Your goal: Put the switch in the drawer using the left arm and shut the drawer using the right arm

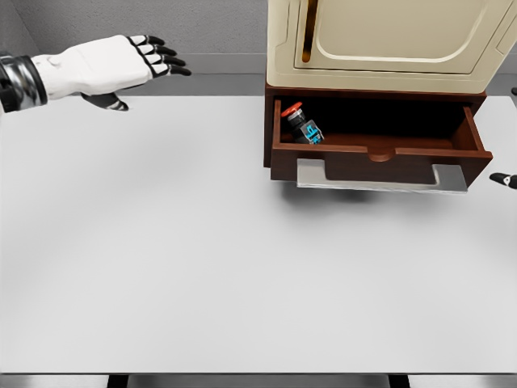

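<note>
We see 1 head view. The left hand (113, 69) enters from the upper left edge, palm down, held above the far left part of the white table (202, 267). Its fingers (157, 55) are stretched out and slightly spread, black tips pointing right; the thumb hangs below the palm. It holds nothing.

The switch (301, 123) lies well to the right of this hand and a little nearer to us, inside the open drawer (380, 153). It rests in the drawer's left end, close to the left wall, tilted, with its red cap toward the back left and its dark body with blue marks toward the front. Hand and switch are well apart, with bare table between them.

The drawer is dark brown wood, pulled out from under the cream cabinet (388, 40). A grey metal handle plate (380, 178) runs beneath its front edge.

Of the right hand (505, 179) we see only a dark fingertip at the right edge, just right of the drawer's front right corner and apart from it. We cannot tell whether its fingers are spread or curled.
</note>
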`<state>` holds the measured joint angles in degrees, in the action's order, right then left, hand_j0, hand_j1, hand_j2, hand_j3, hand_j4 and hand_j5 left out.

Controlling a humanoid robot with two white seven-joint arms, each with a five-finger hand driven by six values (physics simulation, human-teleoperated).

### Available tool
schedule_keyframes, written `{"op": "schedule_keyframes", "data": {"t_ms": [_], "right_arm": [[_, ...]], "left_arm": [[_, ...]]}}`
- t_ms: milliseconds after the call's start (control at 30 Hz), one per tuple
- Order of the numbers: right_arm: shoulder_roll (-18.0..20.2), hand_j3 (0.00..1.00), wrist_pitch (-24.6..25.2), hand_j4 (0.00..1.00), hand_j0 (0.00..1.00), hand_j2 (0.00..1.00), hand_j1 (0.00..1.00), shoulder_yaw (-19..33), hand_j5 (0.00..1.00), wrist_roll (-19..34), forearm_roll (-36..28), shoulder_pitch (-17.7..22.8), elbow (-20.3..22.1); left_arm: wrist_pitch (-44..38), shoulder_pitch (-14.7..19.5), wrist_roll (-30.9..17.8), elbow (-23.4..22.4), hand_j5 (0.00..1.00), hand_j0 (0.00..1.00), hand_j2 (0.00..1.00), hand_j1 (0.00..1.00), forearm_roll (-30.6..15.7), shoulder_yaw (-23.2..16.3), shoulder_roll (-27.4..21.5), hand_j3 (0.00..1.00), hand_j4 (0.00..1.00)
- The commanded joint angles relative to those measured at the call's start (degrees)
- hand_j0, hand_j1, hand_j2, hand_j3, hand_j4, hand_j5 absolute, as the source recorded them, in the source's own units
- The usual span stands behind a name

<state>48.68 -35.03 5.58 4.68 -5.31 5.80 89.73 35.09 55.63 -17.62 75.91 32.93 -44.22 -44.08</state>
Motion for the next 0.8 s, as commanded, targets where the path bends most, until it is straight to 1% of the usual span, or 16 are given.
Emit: {"op": "schedule_keyframes", "data": {"t_ms": [0,100,200,367,400,533,600,767], "right_arm": [[-0.2,1.00,0.0,1.00,1.00,1.00,1.00,-0.1,1.00,0.0,-0.1,0.0,-0.2],[-0.4,1.00,0.0,1.00,1.00,1.00,1.00,-0.3,1.00,0.0,0.8,0.0,0.1],[-0.5,1.00,0.0,1.00,1.00,1.00,1.00,-0.3,1.00,0.0,1.3,-0.1,0.0],[-0.8,1.00,0.0,1.00,1.00,1.00,1.00,-0.5,1.00,0.0,2.0,-0.2,0.5],[-2.3,1.00,0.0,1.00,1.00,1.00,1.00,-0.5,1.00,0.0,2.1,-0.6,0.5],[-2.7,1.00,0.0,1.00,1.00,1.00,1.00,-1.9,1.00,0.0,2.8,-2.6,0.5],[-3.4,1.00,0.0,1.00,1.00,1.00,1.00,-2.3,1.00,0.1,2.9,-3.1,0.4],[-3.5,1.00,0.0,1.00,1.00,1.00,1.00,-2.2,1.00,0.0,3.8,-3.2,0.5]], "left_arm": [[-0.1,0.0,0.0,0.0,1.00,1.00,1.00,1.00,-0.3,1.0,-0.5,1.00,1.00],[-0.1,-0.1,0.0,1.0,1.00,1.00,1.00,1.00,-1.5,1.2,-0.5,1.00,1.00],[-0.1,-1.0,0.0,0.9,1.00,1.00,1.00,1.00,-1.6,1.3,-0.5,1.00,1.00],[-0.1,-1.1,0.0,0.6,1.00,1.00,1.00,1.00,-1.5,1.2,-0.5,1.00,1.00],[-0.1,-1.1,0.0,0.6,1.00,1.00,1.00,1.00,-1.5,1.2,-0.5,1.00,1.00],[-0.1,-1.4,0.0,0.5,1.00,1.00,1.00,1.00,-1.4,1.3,-0.5,1.00,1.00],[-0.1,-1.4,0.0,0.3,1.00,1.00,1.00,1.00,-1.3,1.3,-0.5,1.00,1.00],[-0.1,-1.6,0.0,0.2,1.00,1.00,1.00,1.00,-1.1,1.3,-0.5,1.00,1.00]]}}
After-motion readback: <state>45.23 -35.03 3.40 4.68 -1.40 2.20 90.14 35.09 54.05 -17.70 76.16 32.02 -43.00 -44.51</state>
